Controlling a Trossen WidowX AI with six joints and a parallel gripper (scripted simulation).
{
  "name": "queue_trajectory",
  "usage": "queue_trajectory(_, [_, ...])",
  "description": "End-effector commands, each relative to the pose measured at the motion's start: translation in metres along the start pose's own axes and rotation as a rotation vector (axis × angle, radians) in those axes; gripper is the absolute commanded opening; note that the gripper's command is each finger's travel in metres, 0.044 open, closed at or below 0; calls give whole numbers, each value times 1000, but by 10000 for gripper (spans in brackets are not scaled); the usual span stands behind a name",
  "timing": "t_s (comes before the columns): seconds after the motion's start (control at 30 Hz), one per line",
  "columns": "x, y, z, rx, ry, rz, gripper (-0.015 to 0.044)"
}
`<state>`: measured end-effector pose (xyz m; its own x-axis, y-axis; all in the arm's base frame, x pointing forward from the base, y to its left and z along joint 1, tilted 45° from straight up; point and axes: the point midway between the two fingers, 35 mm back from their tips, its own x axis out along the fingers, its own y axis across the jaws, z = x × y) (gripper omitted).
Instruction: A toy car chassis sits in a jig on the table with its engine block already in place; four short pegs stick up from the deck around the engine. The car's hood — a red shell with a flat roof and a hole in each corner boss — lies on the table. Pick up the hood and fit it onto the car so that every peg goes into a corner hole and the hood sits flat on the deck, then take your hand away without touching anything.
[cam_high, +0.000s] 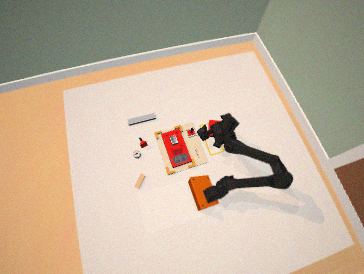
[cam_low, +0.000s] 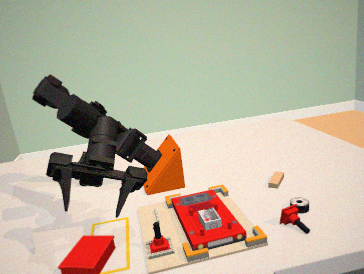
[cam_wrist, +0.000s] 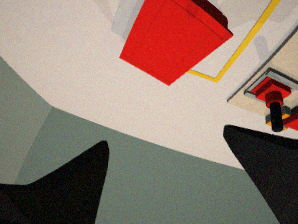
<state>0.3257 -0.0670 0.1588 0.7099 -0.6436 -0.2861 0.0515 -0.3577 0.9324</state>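
The red hood (cam_high: 214, 123) (cam_low: 89, 254) (cam_wrist: 172, 42) is roof side up beside the yellow outline, partly over its edge. A dark strip of its inside shows in the wrist view; I cannot tell if it lies flat. My gripper (cam_low: 92, 213) (cam_wrist: 168, 139) is open and empty, above the table behind the hood in the exterior view, with the hood outside the fingers. The red chassis (cam_high: 184, 148) (cam_low: 187, 220) sits in the jig (cam_high: 201, 159) (cam_low: 145, 220), with the grey engine block (cam_high: 173, 139) (cam_low: 209, 219) on it and short pegs around it. Nothing covers the deck.
A red-and-black post (cam_high: 191, 132) (cam_low: 159, 242) (cam_wrist: 274, 92) stands on the jig board's hood side. An orange wedge (cam_high: 199, 192) (cam_low: 167, 170) is near the arm. Beyond the jig are a tan block (cam_high: 140, 181) (cam_low: 276, 180), a white ring (cam_low: 300, 204), another red-and-black part (cam_low: 289, 215) and a grey bar (cam_high: 142, 119).
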Motion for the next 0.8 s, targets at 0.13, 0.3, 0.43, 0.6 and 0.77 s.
queue_trajectory(0.13, [29, -4, -11, -968, -101, -342, 440])
queue_trajectory(0.3, [33, 1, -7, -1453, -64, -570, 440])
queue_trajectory(0.43, [31, 9, 0, -1822, 25, -775, 440])
queue_trajectory(0.6, [31, 22, 2, -2151, 172, -961, 440])
queue_trajectory(0.77, [23, 26, 10, -2281, 252, -1083, 440])
